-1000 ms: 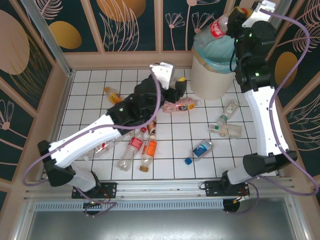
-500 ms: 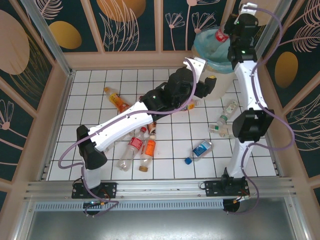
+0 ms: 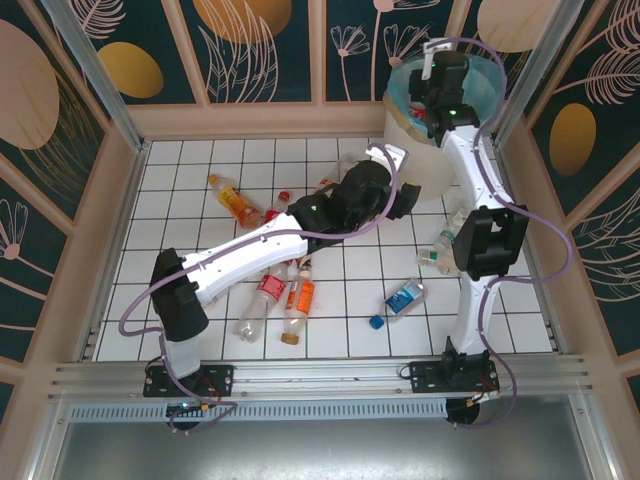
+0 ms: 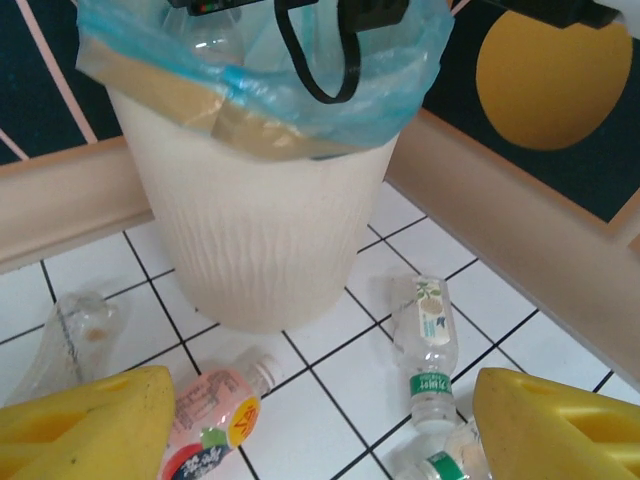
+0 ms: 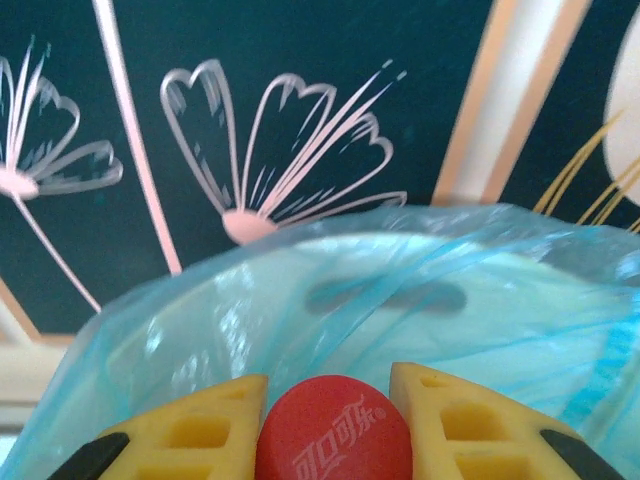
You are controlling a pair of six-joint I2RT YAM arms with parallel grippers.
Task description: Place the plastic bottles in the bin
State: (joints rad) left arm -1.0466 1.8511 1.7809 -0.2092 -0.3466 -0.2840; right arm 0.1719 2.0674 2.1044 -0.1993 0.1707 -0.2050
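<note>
The right claw (image 5: 335, 420) hangs over the mouth of the bin (image 3: 422, 155) at the far right of the tiled worktop (image 3: 200, 170). Its yellow fingers (image 5: 190, 435) are clamped on either side of a red-capped bottle (image 5: 335, 450), with the bin's light blue bag (image 5: 420, 300) just beyond. In the top view that claw (image 3: 437, 85) sits inside the rim of the bag.

The left claw (image 4: 320, 430) is spread wide with nothing between its fingers. It is high over the tiles, just on the near side of the bin's cream wall (image 4: 260, 230). In the top view it (image 3: 405, 195) is close to the bin's base.

Below it lie a pink-labelled bottle (image 4: 210, 425), a green-labelled clear bottle (image 4: 428, 355) to the right, and a crushed clear bottle (image 4: 70, 335) to the left.

Further bottles are scattered over the worktop:
- An orange-labelled bottle (image 3: 235, 200) lies at the left.
- A red-labelled bottle (image 3: 265, 295) and another orange bottle (image 3: 297, 300) lie side by side nearer the bases.
- A blue-labelled bottle (image 3: 405, 297) lies beside a loose blue cap (image 3: 376, 322).
</note>
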